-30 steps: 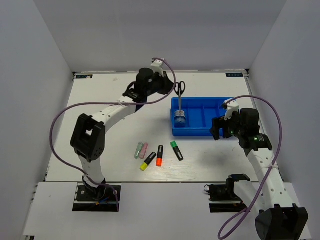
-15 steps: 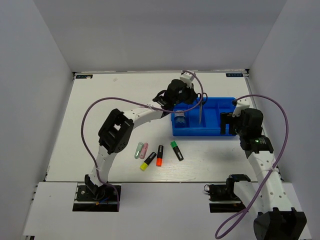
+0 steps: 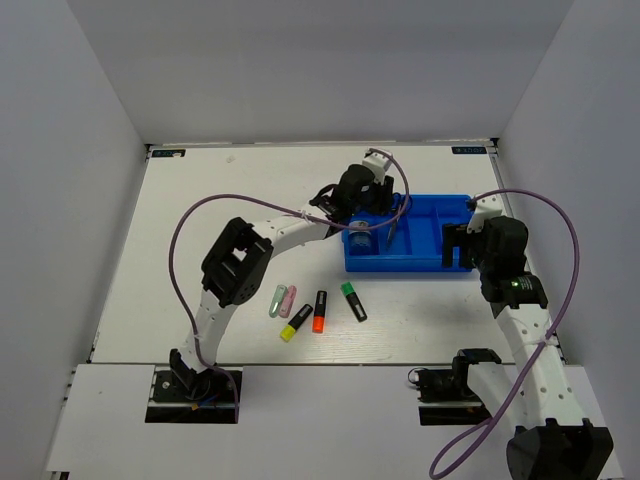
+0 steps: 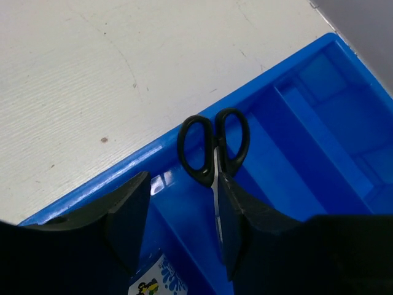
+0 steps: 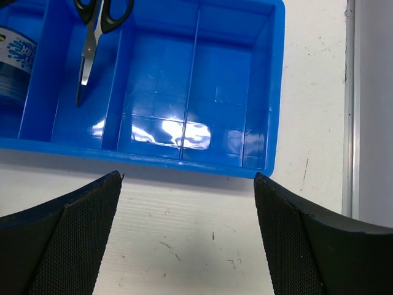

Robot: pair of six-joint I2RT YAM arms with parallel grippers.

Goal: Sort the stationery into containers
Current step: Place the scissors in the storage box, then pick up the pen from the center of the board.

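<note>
On the table to the near side of the blue tray [image 3: 400,266] lie five short highlighters not yet sorted: yellow [image 3: 294,324], orange [image 3: 319,311], green [image 3: 353,301], pink [image 3: 289,299] and pale green [image 3: 277,300]. They look light, rigid and smooth-barrelled, so they are likely to roll. Each is best pinched across mid-barrel, with the jaws square to its length. By the tray's near wall, toward its right end, hovers the right gripper [image 5: 187,184], jaws wide and empty. Inside the tray, the scissors [image 5: 92,35] lean in the second compartment from its left end, and the blue-and-white roll [image 3: 361,240] sits in the leftmost. Over the tray's far-left part, the left gripper [image 4: 184,227] has its jaws apart and holds nothing, one finger just beside the scissors' blades.
</note>
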